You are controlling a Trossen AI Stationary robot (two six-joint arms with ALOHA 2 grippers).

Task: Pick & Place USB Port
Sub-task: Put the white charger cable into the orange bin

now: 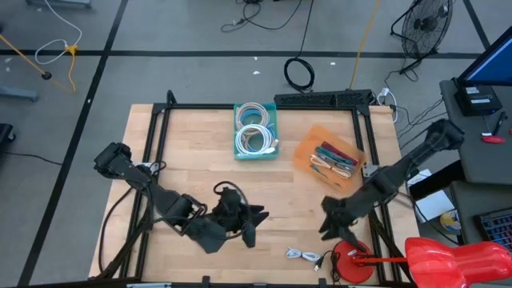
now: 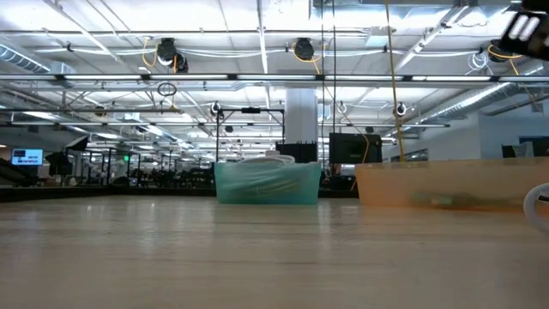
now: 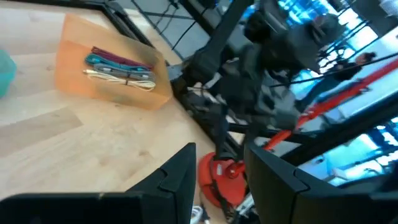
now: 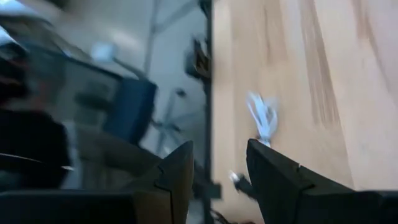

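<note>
A small white coiled USB cable (image 1: pixel 304 256) lies flat on the wooden table near its near edge; the right wrist view shows the cable (image 4: pixel 262 118) ahead of the fingers. My right gripper (image 1: pixel 324 220) (image 4: pixel 221 174) hovers open just beyond and to the right of it, touching nothing. My left gripper (image 1: pixel 258 226) (image 3: pixel 221 180) is open over the table's near middle, left of the cable, and points toward the right arm (image 3: pixel 249 81). An orange bin (image 1: pixel 328 158) (image 3: pixel 112 68) (image 2: pixel 446 184) holds coloured bundled cables. A teal bin (image 1: pixel 256 132) (image 2: pixel 268 182) holds white coiled cables.
A red round object (image 1: pixel 352 260) (image 3: pixel 221 177) sits at the table's near right corner, close to the white cable. The black frame rails (image 1: pixel 360 144) run along the table's left, far and right sides. Bare wood (image 1: pixel 200 160) lies left of the bins.
</note>
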